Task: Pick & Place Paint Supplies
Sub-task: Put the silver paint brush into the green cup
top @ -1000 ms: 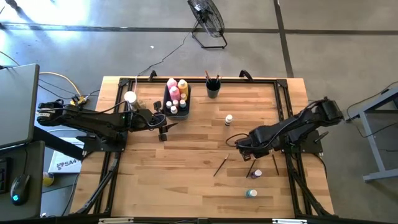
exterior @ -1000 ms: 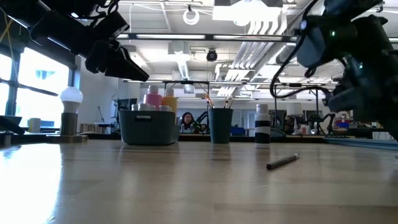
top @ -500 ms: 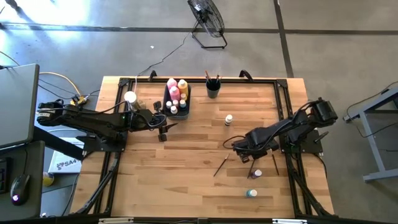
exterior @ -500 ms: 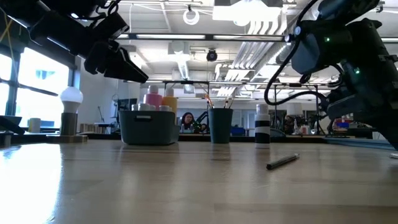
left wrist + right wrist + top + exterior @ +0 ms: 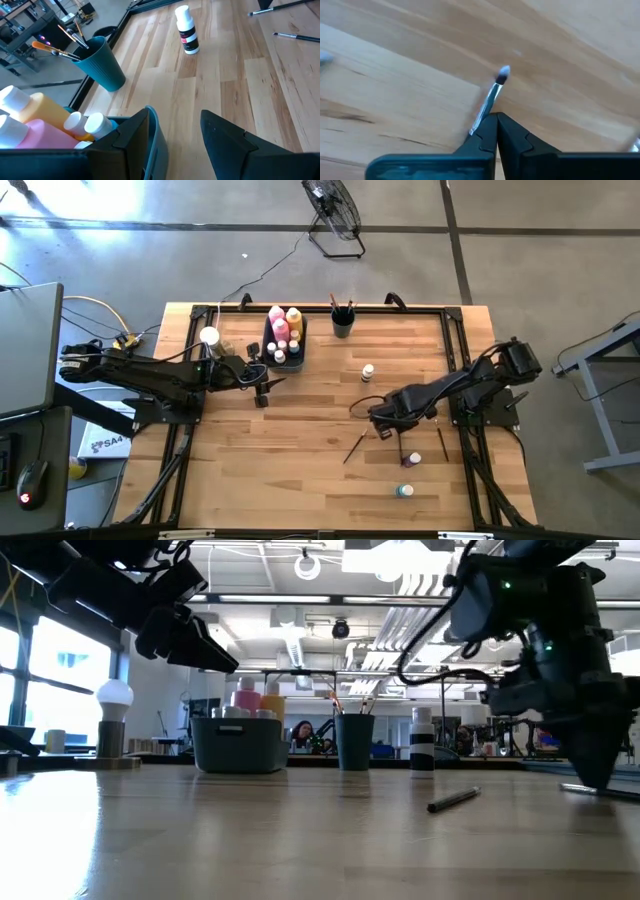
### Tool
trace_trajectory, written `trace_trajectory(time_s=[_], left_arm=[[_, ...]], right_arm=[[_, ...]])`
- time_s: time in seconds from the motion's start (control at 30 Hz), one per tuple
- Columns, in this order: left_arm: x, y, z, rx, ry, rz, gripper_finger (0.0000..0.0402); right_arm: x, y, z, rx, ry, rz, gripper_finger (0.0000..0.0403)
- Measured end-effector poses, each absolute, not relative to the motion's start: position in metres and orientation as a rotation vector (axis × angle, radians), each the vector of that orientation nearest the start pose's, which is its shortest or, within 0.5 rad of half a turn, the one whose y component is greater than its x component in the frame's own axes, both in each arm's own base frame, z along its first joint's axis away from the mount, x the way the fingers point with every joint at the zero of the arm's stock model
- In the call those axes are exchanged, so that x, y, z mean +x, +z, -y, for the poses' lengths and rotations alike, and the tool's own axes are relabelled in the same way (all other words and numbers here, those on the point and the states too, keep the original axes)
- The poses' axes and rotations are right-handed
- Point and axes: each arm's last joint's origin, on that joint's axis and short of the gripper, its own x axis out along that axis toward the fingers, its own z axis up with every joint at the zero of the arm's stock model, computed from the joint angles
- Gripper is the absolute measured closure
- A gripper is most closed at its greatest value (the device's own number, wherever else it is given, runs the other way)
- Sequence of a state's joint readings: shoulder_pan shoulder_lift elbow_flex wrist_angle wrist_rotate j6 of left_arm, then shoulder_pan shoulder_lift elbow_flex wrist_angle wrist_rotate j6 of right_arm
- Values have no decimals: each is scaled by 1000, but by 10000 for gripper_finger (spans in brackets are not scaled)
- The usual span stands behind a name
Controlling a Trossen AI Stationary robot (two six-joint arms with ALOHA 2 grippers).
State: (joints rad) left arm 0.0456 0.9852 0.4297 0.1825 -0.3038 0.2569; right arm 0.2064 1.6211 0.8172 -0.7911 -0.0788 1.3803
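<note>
R claw (image 5: 496, 131) closed on paintbrush (image 5: 490, 100), L claw (image 5: 175, 137) half-open

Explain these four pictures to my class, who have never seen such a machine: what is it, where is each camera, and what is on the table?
It is a robot with two dark arms, each ending in a two-finger gripper. One camera looks straight down, one sits at table-top height, and one rides on each wrist. On the wooden table stand a dark bin of paint bottles, a cup of brushes and a small bottle. A loose paintbrush and two more small bottles lie nearer the right arm. The left gripper is open and empty by the bin. The right gripper is shut low over the table. A brush tip pokes out beside it, but whether that brush is gripped is unclear.
</note>
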Motion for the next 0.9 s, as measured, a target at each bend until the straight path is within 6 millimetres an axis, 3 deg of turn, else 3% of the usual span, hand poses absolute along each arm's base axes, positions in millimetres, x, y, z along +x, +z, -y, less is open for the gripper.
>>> trace_trajectory(time_s=[0.2,0.5,0.67,0.9], left_arm=[[202,211,-18,300,296,-414,226],[202,211,-18,300,296,-414,226],[202,211,-18,300,296,-414,226],[202,211,-18,300,296,-415,226]], right_arm=[[250,137,-53,971,-782,-1372,401],[251,150,-41,889,-829,-1253,401],[259,165,-36,878,-780,-1255,401],[262,166,-28,877,-761,-1254,398]])
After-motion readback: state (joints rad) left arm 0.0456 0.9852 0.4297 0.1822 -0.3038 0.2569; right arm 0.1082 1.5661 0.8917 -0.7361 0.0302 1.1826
